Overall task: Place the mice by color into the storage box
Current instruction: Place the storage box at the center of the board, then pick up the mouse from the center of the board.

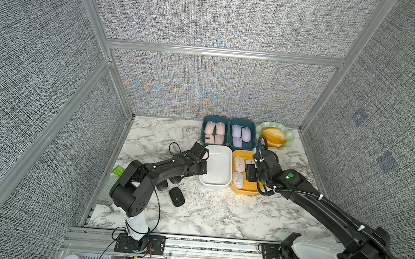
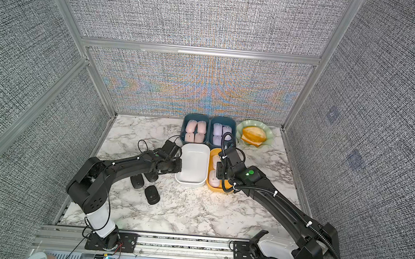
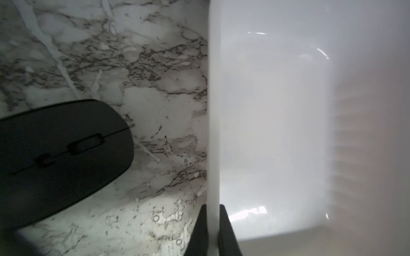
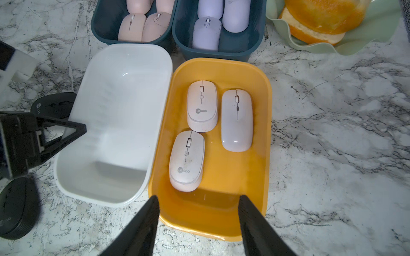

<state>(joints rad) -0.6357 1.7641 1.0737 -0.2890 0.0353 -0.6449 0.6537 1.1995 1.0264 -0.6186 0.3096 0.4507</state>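
Left gripper (image 3: 213, 209): pinched tight on the side wall of the white box (image 3: 277, 133), one finger inside, one outside.
Right gripper (image 4: 198, 197): spread, nothing between the fingers, hovering over the near end of the yellow box (image 4: 264, 155).
Step in hand: judged to be steadying or shifting the empty white box, ahead of loading the black mice.
Black mice (image 1: 176, 196): on the marble table (image 1: 220, 212), none boxed; three countable in both top views, close beside the left arm.
Sorted so far: four pink mice (image 1: 214, 132) in one teal box (image 1: 204, 124); three lilac mice (image 1: 241, 135) in the second teal box (image 1: 254, 131); three white mice (image 4: 200, 106) in the yellow box.
Next move: calls for release of the wall, then a grip across the narrow sides of a black mouse; smooth low shell, likely to slip.
Both wrist views: the pinch itself, plus one black mouse near the box wall, both hidden under the arm from above.
Right wrist view only: the white mice unobstructed. The black mouse behind the left gripper is possibly the fourth, not certain.
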